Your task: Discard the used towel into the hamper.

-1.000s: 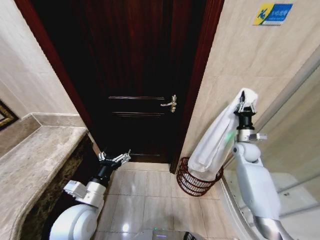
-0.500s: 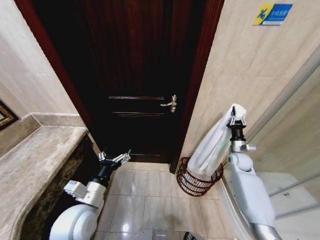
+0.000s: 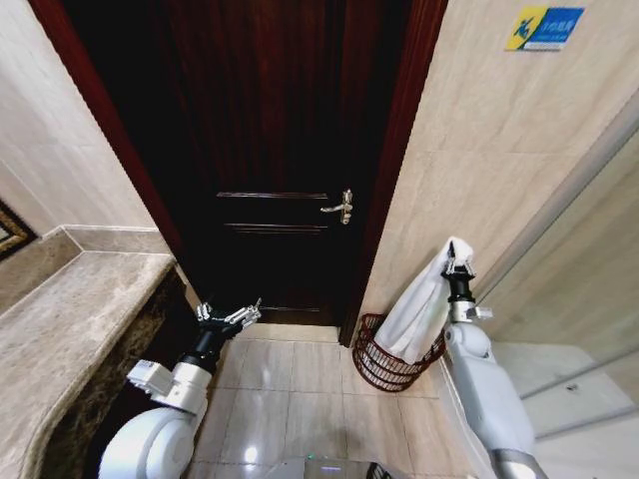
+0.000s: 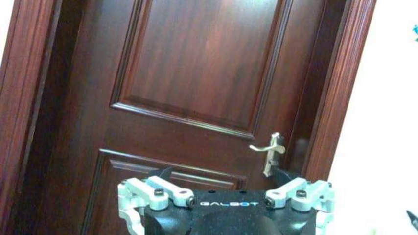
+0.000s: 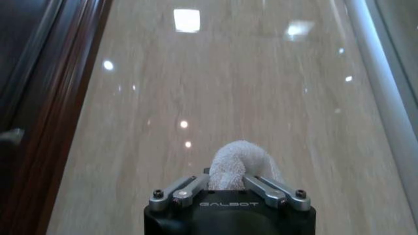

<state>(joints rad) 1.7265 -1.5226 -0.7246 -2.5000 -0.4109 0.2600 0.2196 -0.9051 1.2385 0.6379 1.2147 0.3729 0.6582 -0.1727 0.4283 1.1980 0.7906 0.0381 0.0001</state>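
A dark wooden door [image 3: 270, 150] takes up the middle of the head view, closed in its reddish frame, with a metal lever handle [image 3: 337, 208] on its right-hand side. The same door [image 4: 196, 88] and handle [image 4: 271, 152] stand ahead of the left wrist camera. Glossy beige tiled wall [image 3: 499, 150] flanks the door on the right and carries a small blue and yellow sign [image 3: 544, 27] high up. A marble bench [image 3: 70, 329] runs along the left side of the room. The floor [image 3: 290, 389] is laid in light tiles.

The hamper [image 3: 384, 364] stands on the floor against the right-hand wall, just beside the door frame. The towel [image 3: 419, 304], white, hangs down from the right gripper [image 3: 457, 267], and its lower end lies inside the hamper's rim. The right arm stands upright just right of the hamper, with its gripper pointing upward above the basket. In the right wrist view the right gripper [image 5: 228, 188] has its fingers [image 5: 186, 188] clenched on a bunched fold of the towel [image 5: 238, 164], with the tiled wall behind.

The left gripper [image 3: 228, 315] is held low before the door, well apart from the hamper. Its fingers [image 4: 153, 191] are spread wide and carry nothing.
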